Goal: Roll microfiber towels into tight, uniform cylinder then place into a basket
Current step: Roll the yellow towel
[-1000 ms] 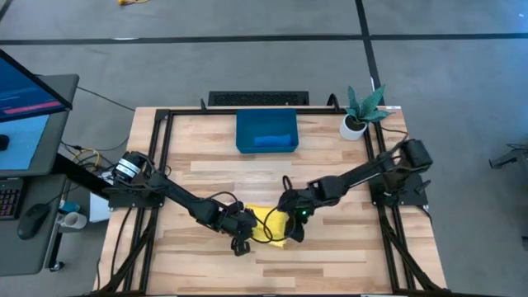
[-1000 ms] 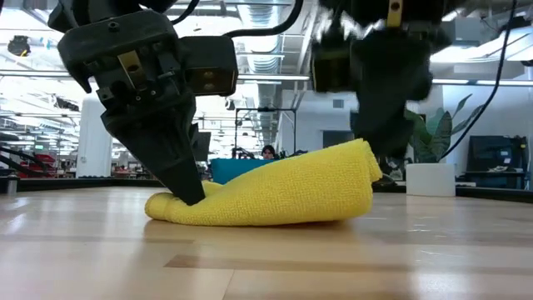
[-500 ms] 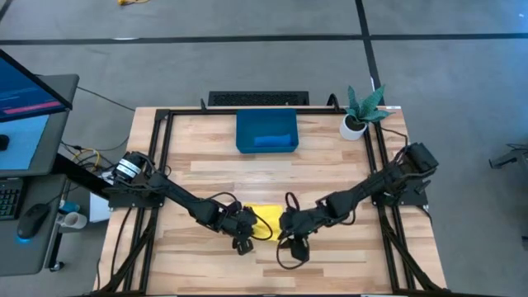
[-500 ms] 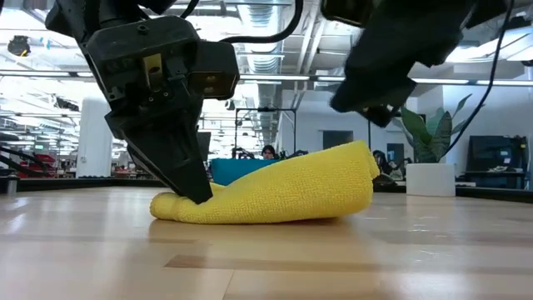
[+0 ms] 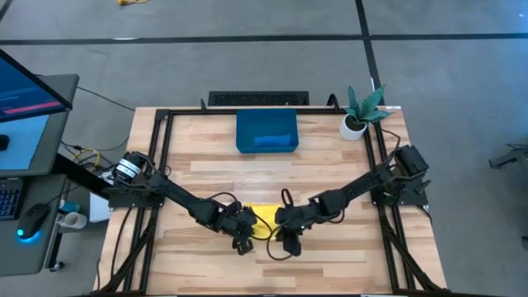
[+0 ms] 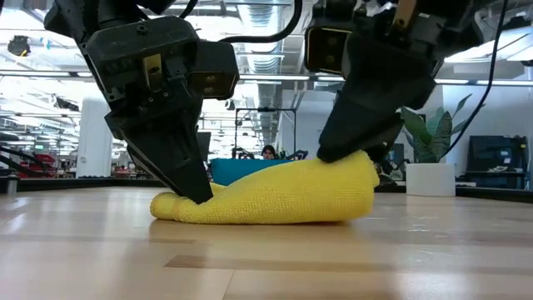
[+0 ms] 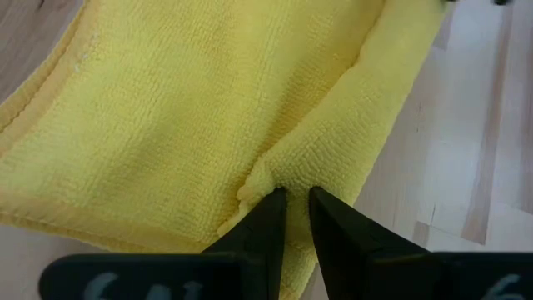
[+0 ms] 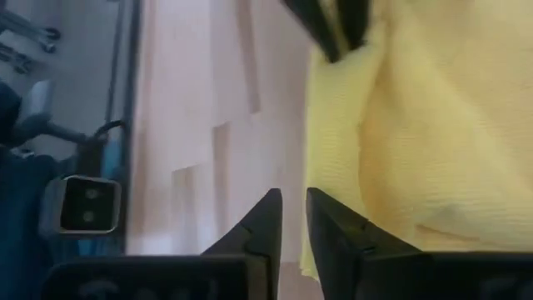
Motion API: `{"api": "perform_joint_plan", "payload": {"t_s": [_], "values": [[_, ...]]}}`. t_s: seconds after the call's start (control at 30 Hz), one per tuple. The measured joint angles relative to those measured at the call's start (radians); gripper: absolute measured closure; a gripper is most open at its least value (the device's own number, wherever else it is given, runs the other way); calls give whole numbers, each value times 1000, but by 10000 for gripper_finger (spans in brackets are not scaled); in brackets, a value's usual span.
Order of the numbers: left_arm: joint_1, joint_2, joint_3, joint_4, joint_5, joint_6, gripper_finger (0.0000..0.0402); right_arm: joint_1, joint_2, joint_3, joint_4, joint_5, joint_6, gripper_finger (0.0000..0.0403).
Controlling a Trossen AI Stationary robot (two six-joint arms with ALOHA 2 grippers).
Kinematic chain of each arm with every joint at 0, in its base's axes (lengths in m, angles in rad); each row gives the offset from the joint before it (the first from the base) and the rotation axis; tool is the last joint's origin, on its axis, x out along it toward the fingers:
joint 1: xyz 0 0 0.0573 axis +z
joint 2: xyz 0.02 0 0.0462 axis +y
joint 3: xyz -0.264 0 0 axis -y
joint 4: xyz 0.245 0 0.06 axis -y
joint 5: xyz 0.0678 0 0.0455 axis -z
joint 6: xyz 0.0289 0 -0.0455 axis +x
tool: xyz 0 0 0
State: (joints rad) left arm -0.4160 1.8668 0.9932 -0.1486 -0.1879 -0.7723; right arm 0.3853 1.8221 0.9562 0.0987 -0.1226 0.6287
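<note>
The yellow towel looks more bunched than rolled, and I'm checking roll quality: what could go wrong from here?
1. The left gripper pinches only a small fold of the yellow towel, so it could slip free.
2. The towel lies as a loose, uneven wedge, so the roll may come out lopsided.
3. The right gripper presses its thicker end and may flatten it.

Setting: a robotics lab within a large open-plan industrial hall.
Floor: grey concrete marked with dark tape lines.
Work surface: a wooden butcher-block desk edged by a black metal frame that carries two dark robot arms.
Operator station: a lit computer monitor, a keyboard and a mouse beside the desk.
Ceiling: exposed ducts and strip lights.
Background: further workstations, screens and a seated person far behind.
Decoration: a white pot with a green plant.
</note>
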Motion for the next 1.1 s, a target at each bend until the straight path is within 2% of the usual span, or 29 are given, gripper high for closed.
{"api": "perform_joint_plan", "payload": {"t_s": [0.27,0.57,0.77,1.1], "values": [[2,1,0,11,-9,60,346,-15,0,0,-136,83,34,337],[2,3,-2,54,-20,122,346,-13,32,3,-164,76,56,337],[-15,3,-2,55,-87,147,346,-14,72,6,-154,48,80,337],[-38,3,-2,48,-107,129,346,-14,66,5,-163,46,105,337]]}}
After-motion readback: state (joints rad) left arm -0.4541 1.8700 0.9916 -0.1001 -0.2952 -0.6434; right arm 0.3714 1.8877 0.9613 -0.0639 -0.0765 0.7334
